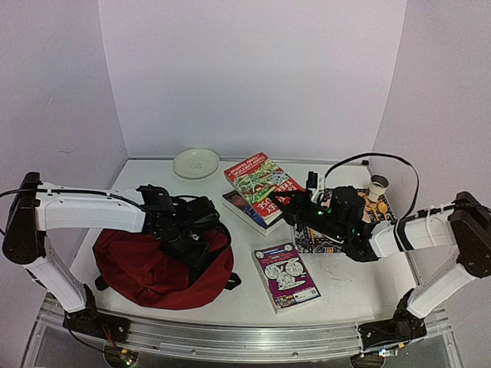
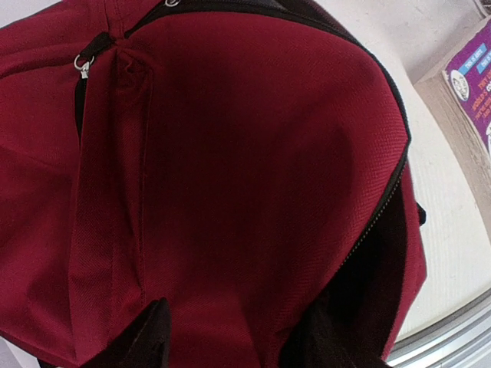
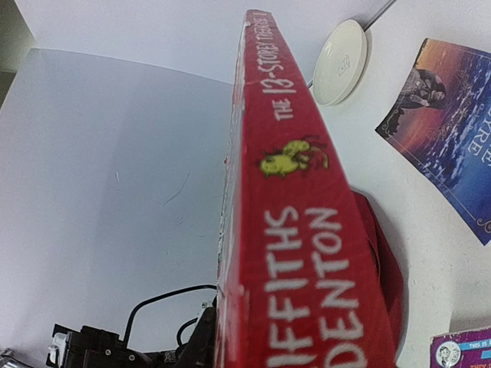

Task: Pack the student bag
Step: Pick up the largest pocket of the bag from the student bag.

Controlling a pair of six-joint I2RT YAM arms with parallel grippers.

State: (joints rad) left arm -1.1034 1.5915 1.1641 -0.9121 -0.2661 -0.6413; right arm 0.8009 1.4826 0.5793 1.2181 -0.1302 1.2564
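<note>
At the centre right of the table point(image 1: 360, 280), the right gripper point(image 1: 291, 205) is closed on one end of a red paperback point(image 1: 265, 184). The paperback is held clear of the surface with its spine turned towards the wrist camera. Gripping it at one end presumably leaves the free end to enter the bag first. Beneath it lies a dark-covered book point(image 1: 238, 205), and a purple book point(image 1: 285, 276) lies closer to the near edge. Towards the near left corner, the left gripper point(image 2: 234, 349) is set over the student bag point(image 1: 138, 268). Its fingers point(image 2: 149, 341) stand apart with red fabric beside the zip between them; whether the fabric is pinched cannot be told. This placement suggests the bag's mouth is to be held open for the book. A plate point(image 1: 196, 162) is seen at the far edge.
</note>
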